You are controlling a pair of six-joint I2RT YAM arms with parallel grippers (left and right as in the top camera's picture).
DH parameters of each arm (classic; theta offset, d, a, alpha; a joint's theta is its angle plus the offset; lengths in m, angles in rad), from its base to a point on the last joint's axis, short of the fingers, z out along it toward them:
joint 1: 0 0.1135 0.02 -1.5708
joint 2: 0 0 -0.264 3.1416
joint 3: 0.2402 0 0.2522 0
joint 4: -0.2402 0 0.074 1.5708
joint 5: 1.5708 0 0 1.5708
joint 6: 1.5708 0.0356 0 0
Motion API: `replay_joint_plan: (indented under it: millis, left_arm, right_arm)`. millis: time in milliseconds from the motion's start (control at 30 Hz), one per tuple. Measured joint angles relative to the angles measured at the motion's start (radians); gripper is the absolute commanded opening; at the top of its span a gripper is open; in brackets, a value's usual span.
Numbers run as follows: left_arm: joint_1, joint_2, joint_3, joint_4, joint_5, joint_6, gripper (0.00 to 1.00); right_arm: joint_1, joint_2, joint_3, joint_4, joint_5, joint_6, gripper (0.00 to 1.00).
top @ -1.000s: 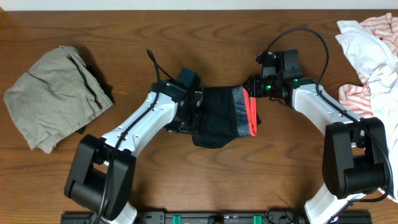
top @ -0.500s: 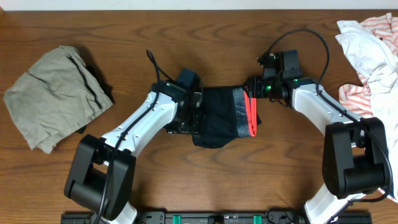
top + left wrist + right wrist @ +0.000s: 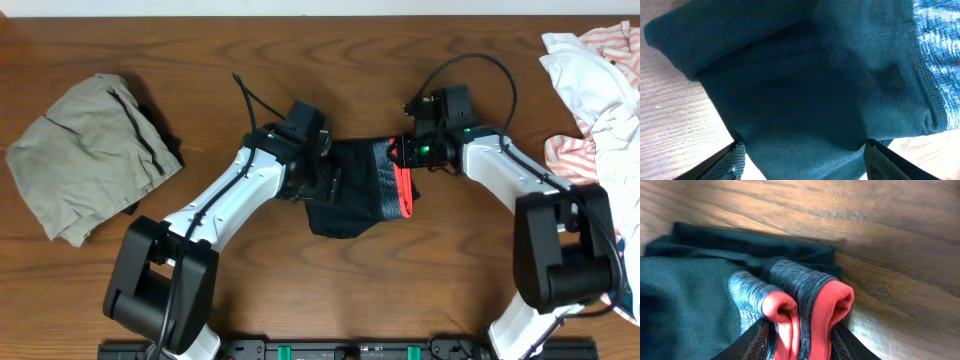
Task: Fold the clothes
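Though bunched rather than laid flat, the leggings sit at the middle of the worktop as a compact black bundle. Their grey patterned waistband with its red edge runs down the 3 o'clock side.

The left fingers are at the bundle's 9 to 10 o'clock edge. In the left wrist view they stand wide apart, with black fabric spanning the whole gap between them. Whether they press on the cloth cannot be made out.

The right fingers are at the bundle's 2 o'clock corner. The right wrist view shows them drawn in on either side of the doubled-over red edge, pinching the waistband between them. Bare wood lies just beyond that corner.

A crumpled khaki-grey garment lies well apart at the worktop's 9 o'clock side. A heap of white and red-striped garments occupies the 2 o'clock corner, near the right arm's base but apart from the bundle.
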State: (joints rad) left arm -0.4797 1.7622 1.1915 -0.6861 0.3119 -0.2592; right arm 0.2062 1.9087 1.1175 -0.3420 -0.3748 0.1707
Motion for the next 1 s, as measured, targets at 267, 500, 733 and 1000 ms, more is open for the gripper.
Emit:
replay_joint_plan:
  millis: [267,500,733,1000]
  left_arm:
    - [-0.016,0.056,0.0,-0.021,0.052,-0.063,0.75]
    - [-0.055,0.064,0.0,-0.096,0.09,-0.151,0.75]
    - [-0.097,0.064,0.0,-0.098,0.1,-0.2,0.6]
    - [-0.019,-0.007,0.0,-0.115,0.006,-0.131,0.6]
  right_arm:
    - [0.0,0.077,0.015,0.131,-0.031,0.01,0.39]
    - [0.0,0.095,0.014,0.227,-0.006,0.048,0.56]
    - [0.0,0.097,0.015,0.261,0.01,0.055,0.69]
    - [-0.037,0.038,0.085,0.065,-0.011,0.009,0.66]
